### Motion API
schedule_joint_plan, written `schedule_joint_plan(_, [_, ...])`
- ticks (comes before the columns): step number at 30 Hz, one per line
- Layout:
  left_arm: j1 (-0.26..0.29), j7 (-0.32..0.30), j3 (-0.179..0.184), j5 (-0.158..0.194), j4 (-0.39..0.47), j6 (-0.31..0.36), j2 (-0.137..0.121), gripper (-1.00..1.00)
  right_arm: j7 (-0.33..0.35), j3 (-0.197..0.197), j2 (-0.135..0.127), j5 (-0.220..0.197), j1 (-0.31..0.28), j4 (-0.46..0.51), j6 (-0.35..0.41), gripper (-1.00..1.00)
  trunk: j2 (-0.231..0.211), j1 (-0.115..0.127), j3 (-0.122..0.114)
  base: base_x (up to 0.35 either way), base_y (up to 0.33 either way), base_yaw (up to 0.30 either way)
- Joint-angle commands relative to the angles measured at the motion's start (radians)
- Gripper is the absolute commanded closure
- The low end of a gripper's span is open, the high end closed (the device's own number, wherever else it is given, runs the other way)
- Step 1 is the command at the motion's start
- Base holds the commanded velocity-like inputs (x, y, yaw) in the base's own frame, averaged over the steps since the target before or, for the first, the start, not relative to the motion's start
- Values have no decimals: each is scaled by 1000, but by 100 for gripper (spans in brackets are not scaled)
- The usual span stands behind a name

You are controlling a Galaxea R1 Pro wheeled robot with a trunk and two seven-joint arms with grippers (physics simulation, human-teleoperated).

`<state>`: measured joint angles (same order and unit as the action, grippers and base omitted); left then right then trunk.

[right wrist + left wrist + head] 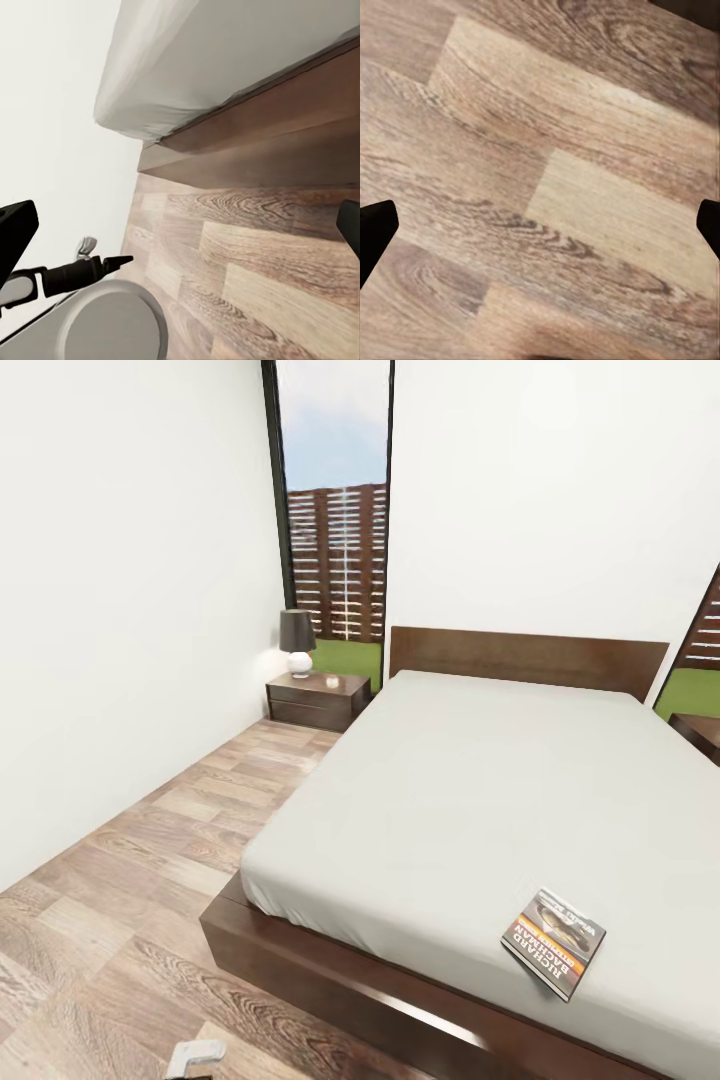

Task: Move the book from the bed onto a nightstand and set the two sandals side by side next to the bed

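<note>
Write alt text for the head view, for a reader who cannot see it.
A paperback book lies near the foot edge of a low bed with a pale mattress and dark wooden frame. Beyond it a dark nightstand with a lamp stands against a tall window, on the wood-plank floor.

Dark orange-banded book; pale grey bed.

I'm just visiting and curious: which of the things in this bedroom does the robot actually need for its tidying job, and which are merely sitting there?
Part of the job:
- book, lying near the mattress's foot edge
- bed
- nightstand beside the headboard

Just there:
- lamp on that nightstand
- small pale object beside the lamp
- window with the fence outside
</note>
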<state>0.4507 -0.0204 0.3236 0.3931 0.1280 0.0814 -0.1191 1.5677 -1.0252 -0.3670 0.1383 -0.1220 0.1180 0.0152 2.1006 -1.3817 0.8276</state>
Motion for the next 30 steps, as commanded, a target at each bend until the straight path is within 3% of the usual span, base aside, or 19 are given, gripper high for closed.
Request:
schedule_joint_plan(1, [1,-6,7,11,2,3,-1,-100,3,-9,1,10,-1,0,0,-100,0,0,1,0,0,0])
schedule_joint_plan(30, [2,-16,4,12,2,-18,-1,-100,3,-13,3,7,-1,-10,4,-100,0,0,1,0,0,0])
